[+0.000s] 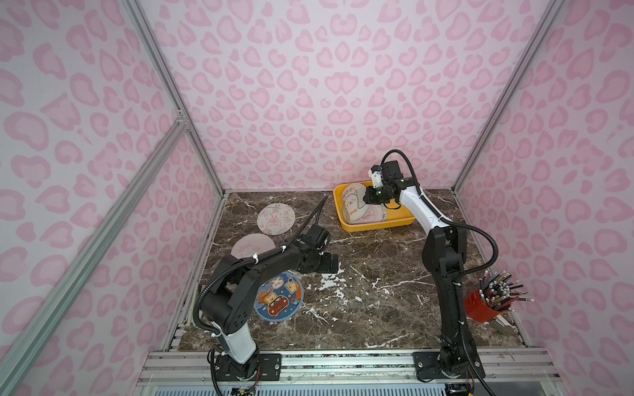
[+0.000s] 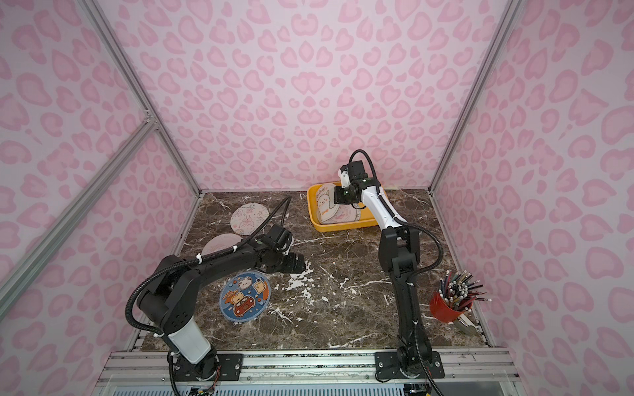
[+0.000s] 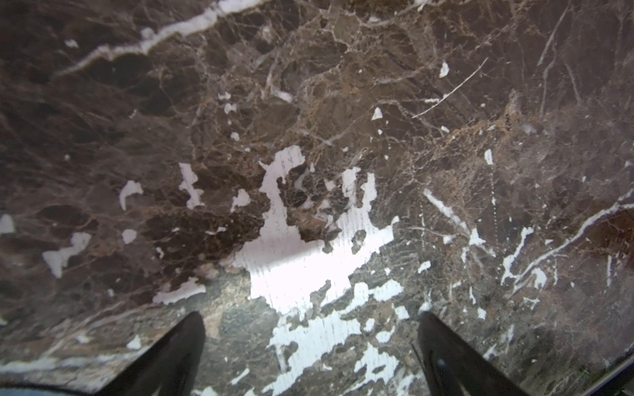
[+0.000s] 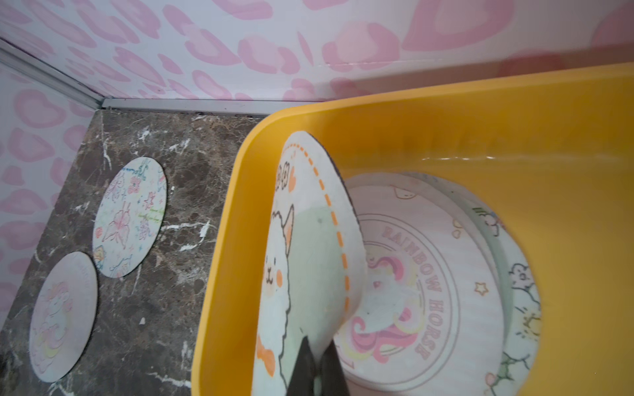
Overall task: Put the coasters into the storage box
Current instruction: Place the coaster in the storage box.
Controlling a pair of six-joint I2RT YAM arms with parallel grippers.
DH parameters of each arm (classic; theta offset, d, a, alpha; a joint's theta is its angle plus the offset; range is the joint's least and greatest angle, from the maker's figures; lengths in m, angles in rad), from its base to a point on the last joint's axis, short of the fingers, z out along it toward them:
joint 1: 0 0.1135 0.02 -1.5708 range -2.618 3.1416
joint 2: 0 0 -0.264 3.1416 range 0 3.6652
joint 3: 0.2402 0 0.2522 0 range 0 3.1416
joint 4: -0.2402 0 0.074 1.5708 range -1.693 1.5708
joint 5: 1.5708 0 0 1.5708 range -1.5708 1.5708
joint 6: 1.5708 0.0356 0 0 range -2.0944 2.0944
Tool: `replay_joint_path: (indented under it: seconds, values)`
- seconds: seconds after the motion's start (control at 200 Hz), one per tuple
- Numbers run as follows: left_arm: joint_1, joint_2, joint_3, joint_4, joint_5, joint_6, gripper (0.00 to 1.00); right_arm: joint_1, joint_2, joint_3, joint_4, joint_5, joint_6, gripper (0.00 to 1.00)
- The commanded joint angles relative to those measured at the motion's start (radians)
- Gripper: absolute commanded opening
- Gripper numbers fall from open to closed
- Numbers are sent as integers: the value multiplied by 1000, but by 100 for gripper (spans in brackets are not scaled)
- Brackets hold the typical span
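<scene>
STEP: placing – R gripper (image 4: 318, 343) pinched shut on edge of pale round alpaca-print coaster (image 4: 308, 257), tilted inside shallow yellow plastic storage box (image 1: 377, 226), table 1 o'clock | L gripper (image 3: 310, 317) jaws wide, empty, over brown marble tabletop (image 3: 343, 85) | LEFT: 3 coasters (image 1: 276, 219), 8–11 o'clock | NEXT (est.): R release + retract; L to blue-rimmed disc (image 1: 279, 301)

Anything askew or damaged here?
The alpaca coaster stands on edge, curled, in the storage box, pinched by the right gripper; the rainbow horse coaster lies flat. The tabletop shows white, seemingly worn patches.
</scene>
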Motion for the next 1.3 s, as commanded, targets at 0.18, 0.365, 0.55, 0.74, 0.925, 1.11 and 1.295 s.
replay_joint_path:
  seconds: [0.18, 0.365, 0.55, 0.74, 0.925, 1.11, 1.295]
  values:
    - [1, 10, 9, 4, 7, 12, 99, -39, 19, -24, -50, 105, -58, 0]
    - [1, 10, 13, 1, 5, 12, 100, -57, 23, -46, -41, 126, -60, 0]
    - [1, 12, 18, -3, 3, 12, 100, -62, 31, -49, -47, 139, -64, 0]
    - [1, 18, 31, -7, 3, 12, 100, -63, 28, -49, -53, 169, -64, 24]
    - [1, 14, 37, -14, -2, 14, 100, -64, -12, -74, -44, 217, -65, 49]
    - [1, 11, 33, -13, -2, 8, 100, -76, -51, -115, -32, 218, -62, 60]
    - [2, 2, 25, -14, -5, -3, 100, -75, -94, -190, -3, 179, -55, 69]
